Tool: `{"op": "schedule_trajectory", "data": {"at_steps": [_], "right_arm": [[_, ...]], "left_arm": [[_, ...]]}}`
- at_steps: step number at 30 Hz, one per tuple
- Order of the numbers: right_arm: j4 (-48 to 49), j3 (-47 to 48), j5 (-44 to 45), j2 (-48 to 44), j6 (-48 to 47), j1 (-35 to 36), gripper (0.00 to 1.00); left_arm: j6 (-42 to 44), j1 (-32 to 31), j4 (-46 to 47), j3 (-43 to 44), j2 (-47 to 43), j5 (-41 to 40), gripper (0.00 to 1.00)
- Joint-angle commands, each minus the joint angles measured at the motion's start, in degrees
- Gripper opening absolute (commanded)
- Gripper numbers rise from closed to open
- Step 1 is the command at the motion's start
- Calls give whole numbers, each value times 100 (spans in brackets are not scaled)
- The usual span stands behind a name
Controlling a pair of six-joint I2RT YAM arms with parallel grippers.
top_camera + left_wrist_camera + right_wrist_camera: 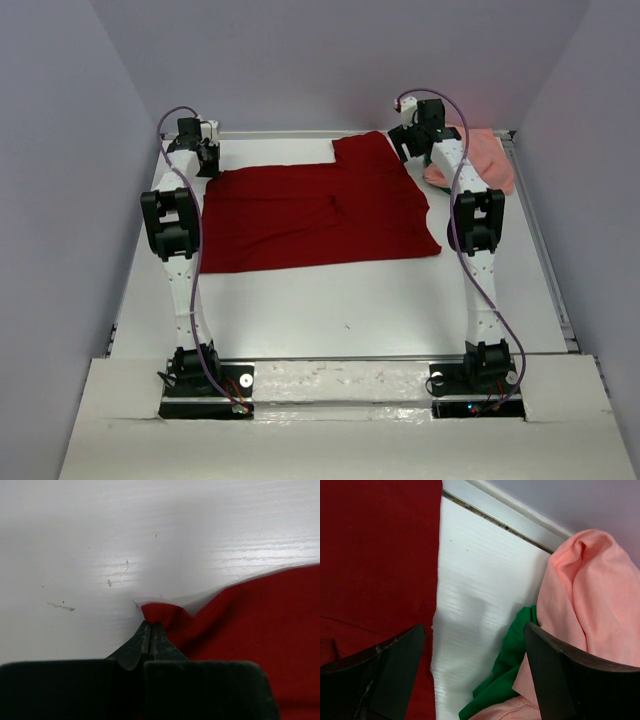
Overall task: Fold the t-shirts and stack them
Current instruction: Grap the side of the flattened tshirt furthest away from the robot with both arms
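White surface (350,300), faintly scratched, sits between pale lilac walls. A dark red short-sleeved cloth t-shirt (310,215) lies spread flat across its far half.

At the far left corner of that shirt, the left gripper (150,630) has its jaws pressed together. They are clamped on a small bunched fold of the red hem, which is lifted slightly off the surface.

Just beyond the shirt's far right edge, the right gripper (475,630) hangs with its jaws wide apart and nothing between them. Below it is a strip of bare surface.

Further right of the red shirt is a crumpled salmon pink cloth t-shirt (590,595), heaped against the metal back rail (495,517). A bit of green fabric (507,670) pokes out from under the edge of the pink shirt nearest the red one.
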Motion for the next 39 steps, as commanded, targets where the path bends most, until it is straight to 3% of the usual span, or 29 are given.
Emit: {"op": "schedule_trajectory", "data": {"at_steps": [1,22,39], "right_arm": [[22,278,-52,-483,74,36,85],[-198,-627,-781,-456,312,141,72],[-348,172,-791,62,171,194,73]], "left_arm": [[-46,-46,-352,-11,-256,84,0],[-72,-63,-396,85,-291,67,0],[-54,-64,-379,-29,-379,84,0]]}}
